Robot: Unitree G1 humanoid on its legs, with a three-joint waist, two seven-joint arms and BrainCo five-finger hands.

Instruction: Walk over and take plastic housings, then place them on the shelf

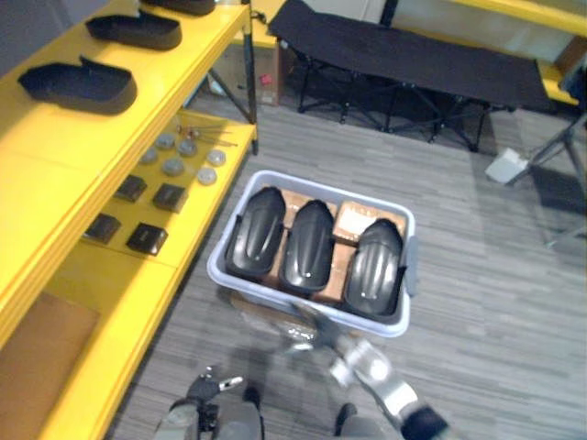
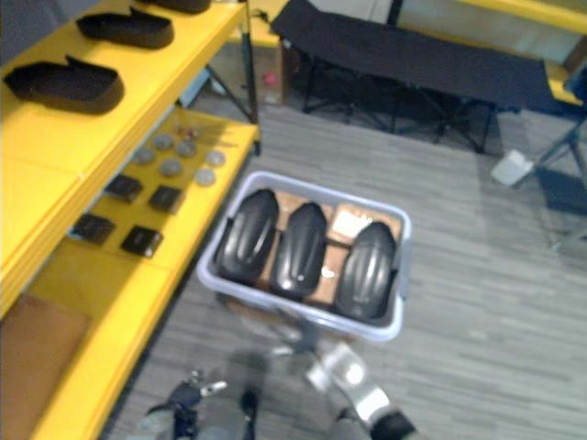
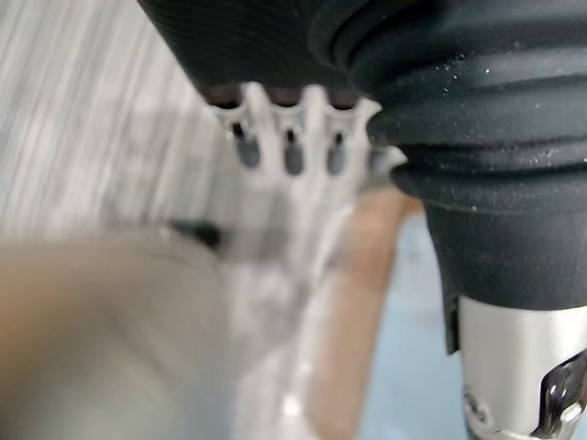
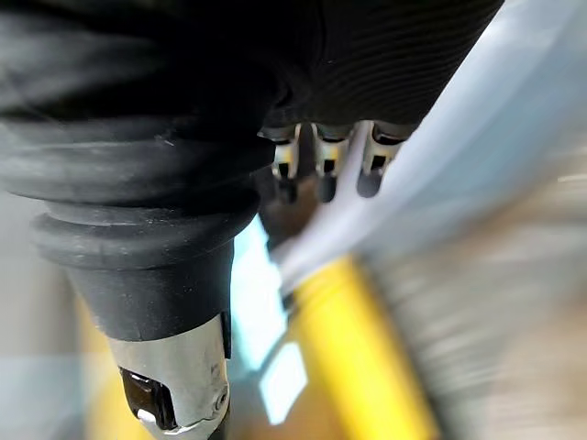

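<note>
Right hand (image 1: 365,363) sits near bin (image 1: 303,302) wall, left hand (image 1: 209,385) low; grip state of both: open and empty. Risk: a reach clips the rim and jolts the housings (image 1: 307,246).

- No word, number or sign could be read anywhere.
- A pale label (image 1: 365,216) lay on the cardboard (image 1: 292,198) inside the grey bin (image 1: 293,302), beside the plastic housings (image 1: 308,246). Its print was too small and blurred to make out.
</note>
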